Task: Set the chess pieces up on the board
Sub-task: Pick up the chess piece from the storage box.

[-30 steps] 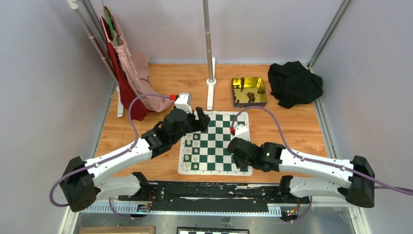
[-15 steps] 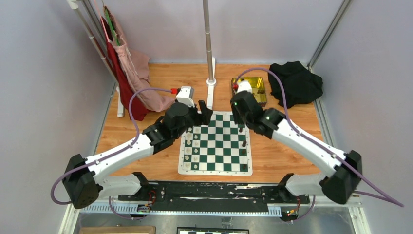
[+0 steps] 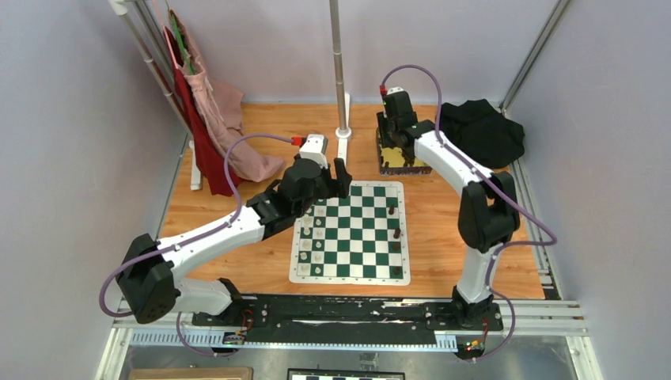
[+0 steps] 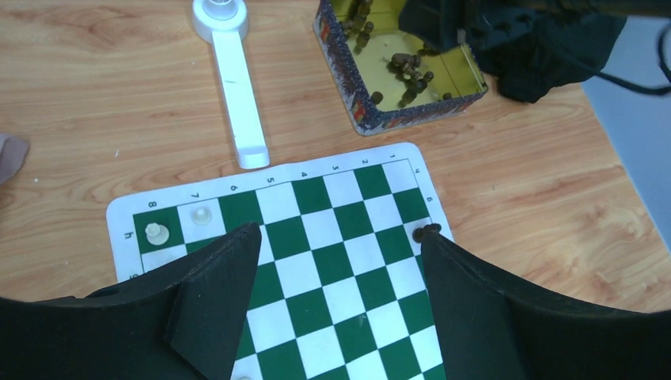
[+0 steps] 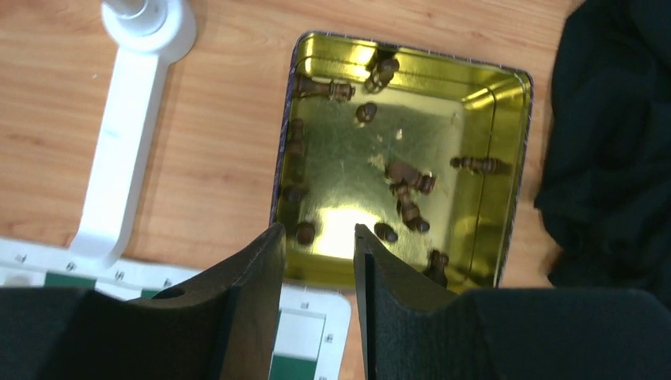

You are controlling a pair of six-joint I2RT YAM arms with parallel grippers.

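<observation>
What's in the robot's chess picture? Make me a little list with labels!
board: green and white squares
tin: gold, beyond the board
cream pieces: standing along the board's left side
dark pieces: a few along its right side, more lying in the tin
left pincer: open, empty, above the board's far edge
right pincer: open, empty, above the tin

arms (image 3: pixel 210 237): white shells, black joints | cables (image 3: pixel 226 170): purple, red plugs | left claw (image 4: pixel 336 241), right claw (image 5: pixel 318 236): matte black
</observation>
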